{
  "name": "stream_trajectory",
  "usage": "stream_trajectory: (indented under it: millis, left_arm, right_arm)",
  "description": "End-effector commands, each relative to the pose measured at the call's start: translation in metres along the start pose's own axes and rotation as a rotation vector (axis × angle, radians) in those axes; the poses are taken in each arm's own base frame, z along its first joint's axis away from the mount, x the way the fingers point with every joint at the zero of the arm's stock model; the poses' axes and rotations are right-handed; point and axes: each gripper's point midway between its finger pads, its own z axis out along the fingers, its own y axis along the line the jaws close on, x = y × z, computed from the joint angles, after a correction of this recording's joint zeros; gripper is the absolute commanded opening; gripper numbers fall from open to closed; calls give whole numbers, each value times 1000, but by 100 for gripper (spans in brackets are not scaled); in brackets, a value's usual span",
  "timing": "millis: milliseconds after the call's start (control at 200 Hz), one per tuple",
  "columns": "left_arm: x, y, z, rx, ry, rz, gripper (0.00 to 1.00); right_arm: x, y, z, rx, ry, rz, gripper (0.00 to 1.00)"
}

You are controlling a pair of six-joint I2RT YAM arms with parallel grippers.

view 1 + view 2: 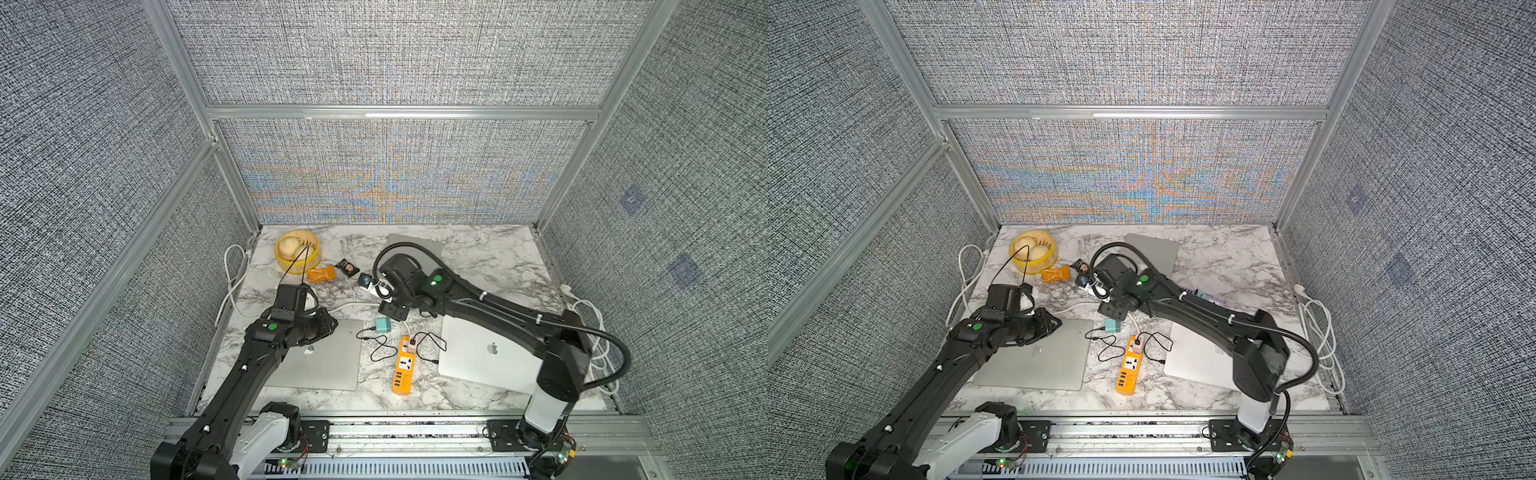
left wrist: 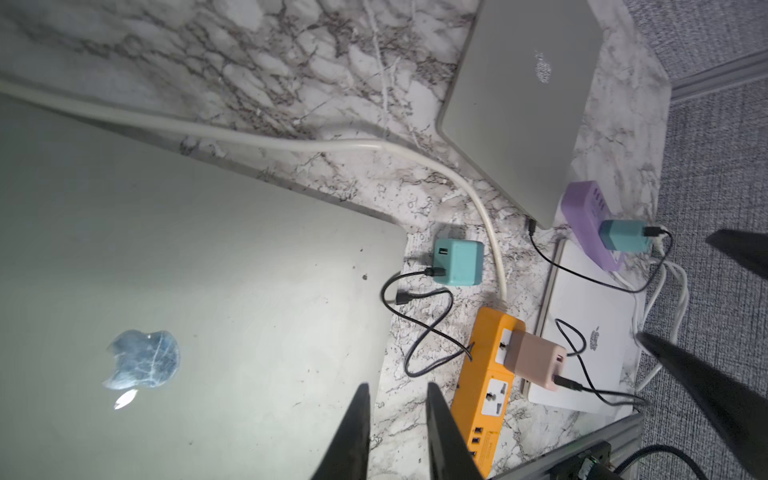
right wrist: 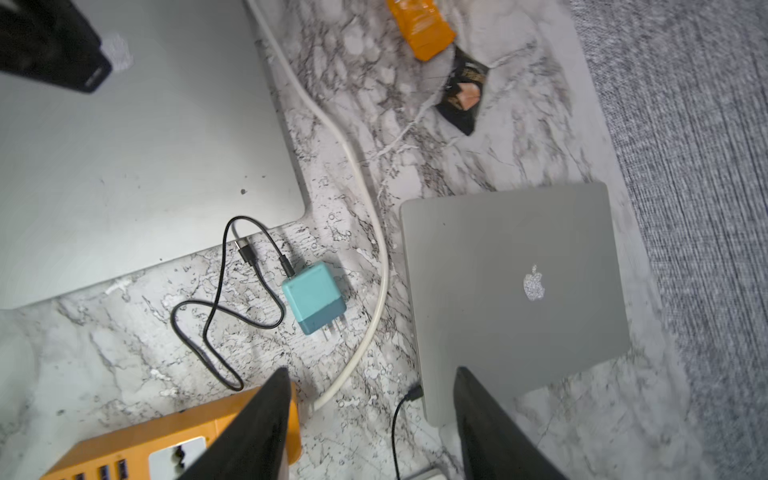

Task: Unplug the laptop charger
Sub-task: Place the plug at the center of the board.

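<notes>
Top views: teal charger (image 1: 384,325) lay loose on the table (image 1: 490,257), at 11 o'clock of the orange strip (image 1: 402,370), out of any socket. Judged unplugged. Pink charger (image 1: 412,343) sat in the strip.

Left wrist: left end effector (image 2: 399,388) hung over the left laptop (image 2: 208,249) edge, fingers a narrow gap apart, gripping nothing.

Right wrist: right end effector (image 3: 372,374) was released, jaws wide and empty, above the white cord (image 3: 385,270) just beside the charger. Charger prongs were bare; black cable (image 3: 216,316) was in the charger, its far plug loose by the left laptop.

Risks: a low sweep by the right end effector could snag the white cord or black cable and drag charger or strip, maybe tugging the pink charger out. Left fingertips could scrape the laptop lid if lowered. The light charger would likely skid on the glossy top.

Surface: marble-look table, cluttered. Room: grey woven panels in aluminium framing on three sides, tight.
</notes>
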Motion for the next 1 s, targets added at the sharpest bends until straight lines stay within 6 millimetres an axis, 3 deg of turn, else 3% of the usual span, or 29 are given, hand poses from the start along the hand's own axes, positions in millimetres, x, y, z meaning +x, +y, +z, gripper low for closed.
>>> stream_trajectory:
  millis: [0, 155, 310, 380, 590, 745, 996]
  left_arm:
    - [-4, -18, -12, 42, -66, 171, 25]
    - [-1, -51, -31, 108, -161, 411, 25]
    - [15, -80, -36, 203, -154, 584, 27]
    - [24, -92, -35, 239, -142, 661, 27]
    - [54, -132, -32, 332, -104, 927, 27]
    - [84, -158, -24, 384, -66, 1157, 27]
    - [136, -183, 9, 419, 84, 1441, 27]
  right_arm:
    - [-7, -22, -29, 27, -141, 358, 65]
    - [25, -34, -72, -13, -253, 668, 66]
    - [73, -36, -102, -58, -294, 936, 66]
    - [105, -27, -97, -78, -249, 1046, 66]
    - [167, -8, -82, -143, -164, 1300, 65]
    - [193, 3, -69, -183, -126, 1425, 62]
    - [220, 21, -48, -240, -50, 1535, 53]
